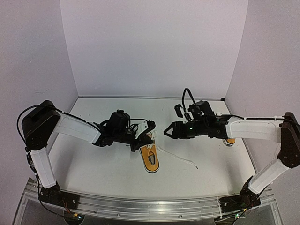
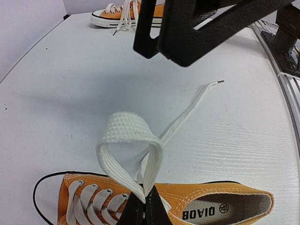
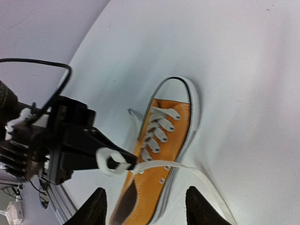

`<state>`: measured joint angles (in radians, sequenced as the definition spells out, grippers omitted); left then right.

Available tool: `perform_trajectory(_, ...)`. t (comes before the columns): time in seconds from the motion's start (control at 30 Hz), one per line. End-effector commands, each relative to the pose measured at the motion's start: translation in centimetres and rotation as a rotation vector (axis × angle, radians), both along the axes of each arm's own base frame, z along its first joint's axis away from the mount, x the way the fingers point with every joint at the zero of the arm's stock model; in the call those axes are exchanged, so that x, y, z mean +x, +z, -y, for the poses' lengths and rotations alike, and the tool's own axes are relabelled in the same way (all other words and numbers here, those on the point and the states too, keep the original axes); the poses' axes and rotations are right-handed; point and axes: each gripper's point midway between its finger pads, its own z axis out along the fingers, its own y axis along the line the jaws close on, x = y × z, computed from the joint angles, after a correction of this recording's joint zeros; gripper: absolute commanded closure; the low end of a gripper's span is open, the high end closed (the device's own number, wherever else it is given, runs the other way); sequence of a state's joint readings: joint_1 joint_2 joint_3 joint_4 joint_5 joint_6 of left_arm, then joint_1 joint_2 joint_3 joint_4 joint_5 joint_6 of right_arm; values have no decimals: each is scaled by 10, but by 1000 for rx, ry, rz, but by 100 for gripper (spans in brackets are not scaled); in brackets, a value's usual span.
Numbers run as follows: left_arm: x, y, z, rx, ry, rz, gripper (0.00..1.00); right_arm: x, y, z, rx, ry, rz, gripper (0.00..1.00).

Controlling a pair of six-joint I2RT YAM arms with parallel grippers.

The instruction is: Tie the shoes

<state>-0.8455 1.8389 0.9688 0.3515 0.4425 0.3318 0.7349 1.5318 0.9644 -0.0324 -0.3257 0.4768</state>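
Observation:
One orange shoe (image 1: 151,158) with a white sole lies between the arms, heel toward the front edge. My left gripper (image 2: 145,199) is shut on the base of a white lace loop (image 2: 129,140) held up over the shoe (image 2: 220,199). In the top view the left gripper (image 1: 150,126) sits just above the shoe's opening. The other lace end (image 2: 197,101) trails flat across the table. My right gripper (image 3: 147,208) hangs open to the right of the shoe (image 3: 164,140), its fingers (image 3: 96,208) apart from the lace and the loop (image 3: 110,161). The second shoe (image 1: 229,140) is mostly hidden under the right arm.
The free lace (image 1: 180,160) runs right across the white table (image 1: 93,164) from the near shoe. The second shoe (image 2: 126,11) lies far off in the left wrist view, behind the right gripper (image 2: 187,33). A metal rail (image 1: 140,206) borders the front edge, and walls enclose the other sides.

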Motion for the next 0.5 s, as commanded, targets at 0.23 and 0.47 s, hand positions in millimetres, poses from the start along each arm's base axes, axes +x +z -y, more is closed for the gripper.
perform_trajectory(0.23,1,24,10,-71,-39,69,100,-38,-102,74,-414,-82,-222,44)
perform_trajectory(0.47,2,23,12,-65,-42,68,100,-58,-135,98,-572,-90,-288,41)
